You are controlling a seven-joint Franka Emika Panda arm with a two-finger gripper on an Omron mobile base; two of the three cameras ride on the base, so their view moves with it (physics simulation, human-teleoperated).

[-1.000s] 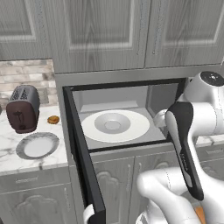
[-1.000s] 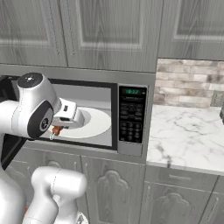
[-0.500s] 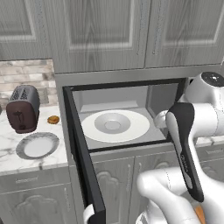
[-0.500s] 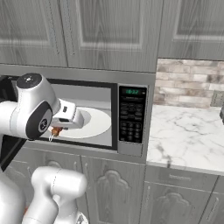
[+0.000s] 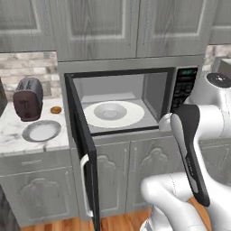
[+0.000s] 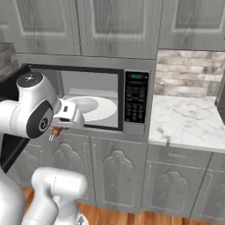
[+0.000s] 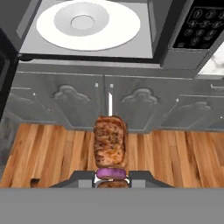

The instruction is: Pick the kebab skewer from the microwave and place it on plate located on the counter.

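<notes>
Since a second ago the base has driven, pulling both base views back from the counter. The pincer [image 7: 112,178] stays clamped on the skewer [image 7: 110,148], outside and in front of the microwave [image 6: 136,103]. The plate [image 5: 41,131] sits far left on the counter [image 5: 13,135]; a fast swing could shake the skewer loose.

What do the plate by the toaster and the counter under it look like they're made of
The plate looks like glazed ceramic: smooth grey rim, white centre, soft sheen. The counter looks like polished marble, white with grey veins, though it might be a printed laminate.
</notes>
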